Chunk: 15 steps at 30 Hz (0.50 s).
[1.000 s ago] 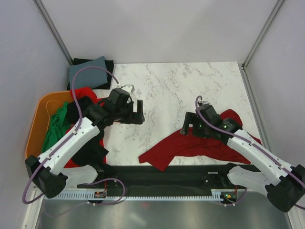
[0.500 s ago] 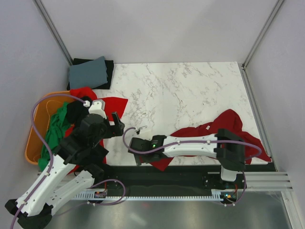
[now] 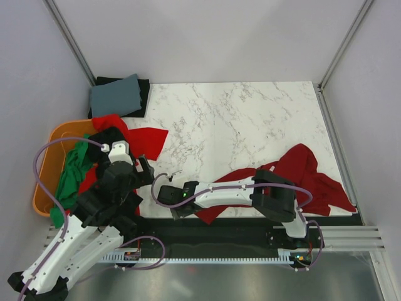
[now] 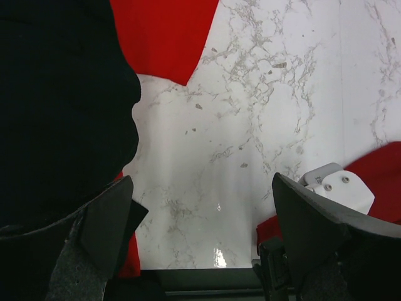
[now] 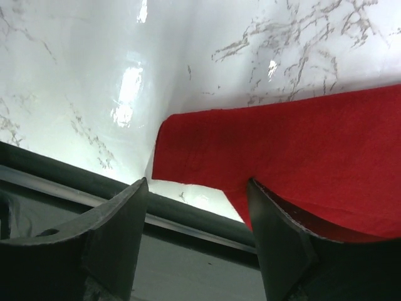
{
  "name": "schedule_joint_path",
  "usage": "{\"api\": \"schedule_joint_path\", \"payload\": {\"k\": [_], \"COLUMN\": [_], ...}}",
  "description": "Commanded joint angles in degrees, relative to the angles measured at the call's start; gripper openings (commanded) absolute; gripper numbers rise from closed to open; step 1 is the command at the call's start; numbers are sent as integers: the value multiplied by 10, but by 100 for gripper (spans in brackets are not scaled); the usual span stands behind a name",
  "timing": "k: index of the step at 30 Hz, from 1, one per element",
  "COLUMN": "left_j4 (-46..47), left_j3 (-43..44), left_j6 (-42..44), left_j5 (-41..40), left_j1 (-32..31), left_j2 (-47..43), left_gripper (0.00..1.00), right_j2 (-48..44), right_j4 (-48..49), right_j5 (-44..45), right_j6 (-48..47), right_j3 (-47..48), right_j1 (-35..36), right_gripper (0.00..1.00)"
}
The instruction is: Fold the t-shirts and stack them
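A dark red t-shirt (image 3: 294,179) lies crumpled at the table's near right, with one corner (image 5: 282,150) reaching left along the near edge. My right gripper (image 3: 168,202) is stretched far left, low at that edge. In the right wrist view it (image 5: 197,241) is open, the shirt corner just ahead of its right finger (image 5: 282,244), nothing held. My left gripper (image 3: 149,170) is open and empty (image 4: 207,251) over bare marble, beside a black shirt (image 4: 62,94) and a bright red shirt (image 3: 144,138). A green shirt (image 3: 72,172) hangs from the tub.
An orange tub (image 3: 45,164) stands at the left edge with shirts spilling out. A folded grey-blue and black pile (image 3: 116,94) sits at the back left corner. A black rail (image 3: 238,229) runs along the near table edge. Grey walls close in the sides.
My left arm has pulled back from mid-table toward its base. My right arm has swung from the right side across to the left along the near edge, to the dark red shirt's corner.
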Motion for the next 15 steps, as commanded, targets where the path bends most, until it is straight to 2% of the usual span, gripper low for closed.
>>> {"api": "schedule_joint_path", "payload": {"k": [1, 7, 15], "left_j4": [27, 28, 31], "left_j3": [5, 5, 2], "left_j6": [-19, -19, -18], "left_j5": [-4, -6, -10], "left_j1": [1, 1, 1], "left_j2": [17, 9, 4], "left_gripper": [100, 100, 100], "right_j2": [26, 17, 39], "right_j4": [6, -39, -106], "right_j5": [11, 41, 84], "right_j6": [-12, -19, -29], "right_j3": [24, 64, 150], "right_j1": [3, 6, 22], "right_gripper": [71, 68, 69]}}
